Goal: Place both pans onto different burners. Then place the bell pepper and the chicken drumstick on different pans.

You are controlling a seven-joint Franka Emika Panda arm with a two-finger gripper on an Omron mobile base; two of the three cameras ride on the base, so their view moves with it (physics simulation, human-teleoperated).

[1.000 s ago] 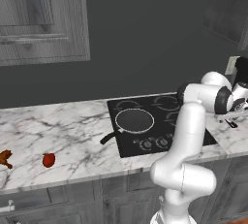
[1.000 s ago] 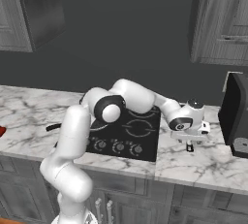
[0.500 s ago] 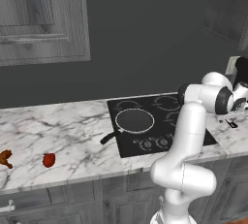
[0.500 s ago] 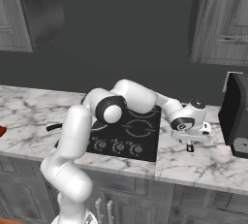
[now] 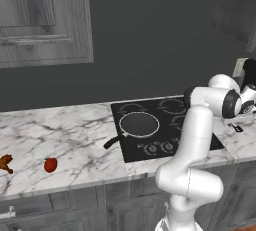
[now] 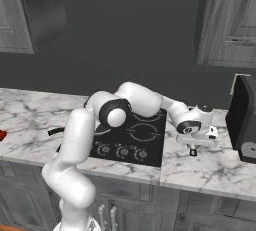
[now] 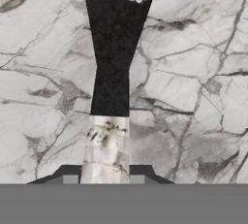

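One dark pan point(image 5: 139, 124) with a pale rim sits on the front left burner point(image 5: 131, 109) of the black cooktop point(image 5: 172, 125), its handle pointing toward the counter's front. On the marble to the right of the cooktop, my gripper point(image 6: 192, 150) point(image 5: 236, 126) points down. In the hand view my gripper point(image 7: 103, 177) is shut on the second pan's handle point(image 7: 114, 48), a black strip with a pale end. That pan's bowl lies past the top of the hand view. The red bell pepper point(image 5: 50, 165) and the orange-brown chicken drumstick point(image 5: 5, 162) lie far left on the counter.
A dark appliance point(image 6: 242, 112) stands on the counter just right of the gripper. The cooktop's knobs point(image 6: 122, 151) run along its front edge. Wall cabinets point(image 5: 45, 20) hang above. Bare marble point(image 5: 75, 135) stretches between the cooktop and the food.
The jaws have closed from wide open onto the pan's handle. The arm has barely moved, and the pan on the cooktop and the food have stayed put.
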